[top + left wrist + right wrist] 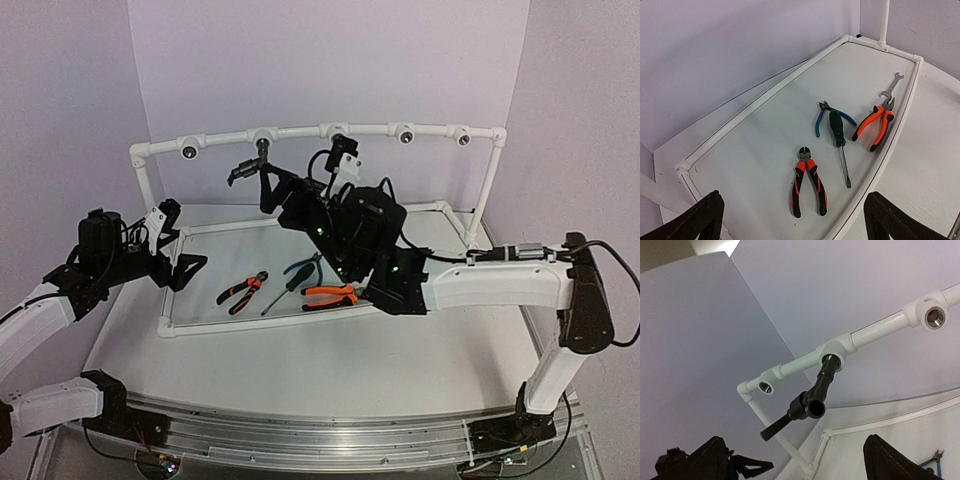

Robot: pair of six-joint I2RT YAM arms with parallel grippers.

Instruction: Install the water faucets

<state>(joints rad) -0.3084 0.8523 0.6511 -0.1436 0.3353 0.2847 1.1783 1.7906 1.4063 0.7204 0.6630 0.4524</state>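
Observation:
A dark grey water faucet (812, 395) with a bent lever handle hangs from the second socket (832, 357) of the white pipe rail, its neck seated in the fitting. In the top view the faucet (255, 165) sits at the upper left of the rail. My right gripper (800, 460) stands open just below it, with nothing between its fingers, and it shows in the top view as the right gripper (285, 190) close beside the faucet. My left gripper (182, 240) hovers open at the left end of the frame, with nothing in the left gripper (795, 220).
Inside the white pipe frame (250, 325) lie orange-and-black cutters (807, 182), a green screwdriver (838, 137), blue-handled cutters (822, 117), orange pliers (875, 122) and a small wrench (891, 85). Open sockets (935, 317) remain along the rail. Purple walls close in behind.

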